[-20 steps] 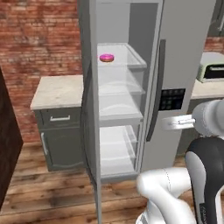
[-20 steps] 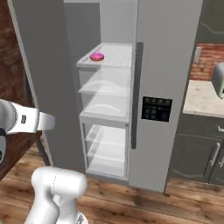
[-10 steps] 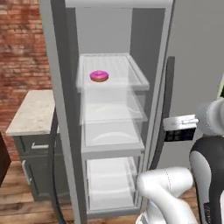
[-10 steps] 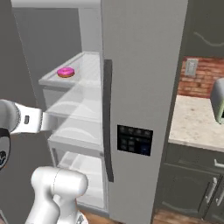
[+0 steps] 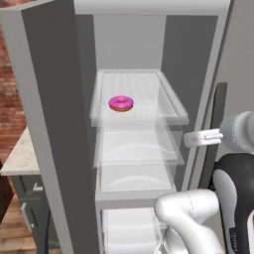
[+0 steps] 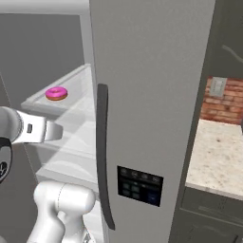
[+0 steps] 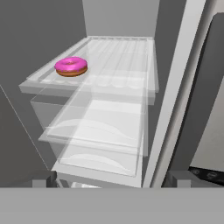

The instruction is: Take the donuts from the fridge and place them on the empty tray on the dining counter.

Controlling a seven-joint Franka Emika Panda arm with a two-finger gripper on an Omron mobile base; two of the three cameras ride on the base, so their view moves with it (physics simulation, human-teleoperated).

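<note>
Pink donut [image 5: 121, 103] on the open fridge's [image 5: 59, 124] top glass shelf [image 5: 149, 94], left base view. Right base view: donut [image 6: 56, 93] near the shelf's front edge. Hand view: donut [image 7: 71, 66] ahead; claw [image 7: 112, 178] open, empty.

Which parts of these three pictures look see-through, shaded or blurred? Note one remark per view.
Left base view: the glass shelves are see-through under the pink donut. Right base view: the fridge door is evenly lit, without glare. Hand view: the side walls are in shade; the picture is sharp.
</note>
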